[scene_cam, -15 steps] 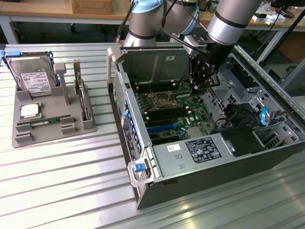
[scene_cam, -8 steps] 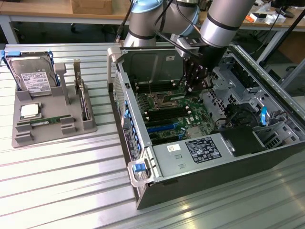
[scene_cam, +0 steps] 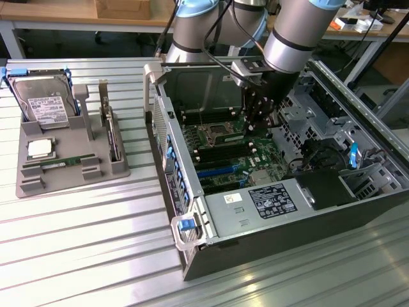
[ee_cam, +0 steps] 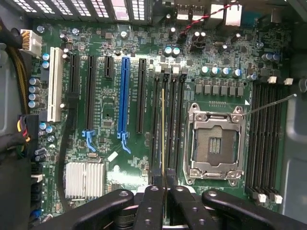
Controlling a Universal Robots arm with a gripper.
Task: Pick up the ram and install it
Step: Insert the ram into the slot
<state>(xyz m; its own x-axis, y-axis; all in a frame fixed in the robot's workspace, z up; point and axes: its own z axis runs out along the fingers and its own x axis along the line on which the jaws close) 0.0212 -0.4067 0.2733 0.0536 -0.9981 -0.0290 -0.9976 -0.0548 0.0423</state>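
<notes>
Already inside the open dark-grey steel computer case (scene_cam: 192,252), we find the black two-fingered gripper (ee_cam: 163,191) clenched on the ram (ee_cam: 163,134), a thin, narrow circuit-board stick seen edge-on in the wrist view as a yellowish line running up from between the fingers (ee_cam: 151,206). It stands over the black memory slots (ee_cam: 168,129) just beside the silver processor socket (ee_cam: 214,143); we cannot tell whether its lower edge touches a slot or hangs just above.

Handling, as we judge it: light and stiff along its length, but thin and brittle if twisted. The edge contacts and surface chips look fragile, so a hold on the flat faces near the top edge, as now, seems right. Smooth board faces may slip under a sideways load.

Materials: green glossy motherboard (ee_cam: 120,158) studded with small cylindrical capacitors; one long blue plastic card slot (ee_cam: 125,96), one white, the rest black; a finned silver heat sink (ee_cam: 85,179).

Outside the case, on the ribbed metal surface (scene_cam: 77,256), sits a matte grey moulded holder (scene_cam: 64,163) carrying a grey hard drive with a white label (scene_cam: 43,102), a square silver processor chip (scene_cam: 39,148), and another slim green stick (scene_cam: 62,164) lying flat.
</notes>
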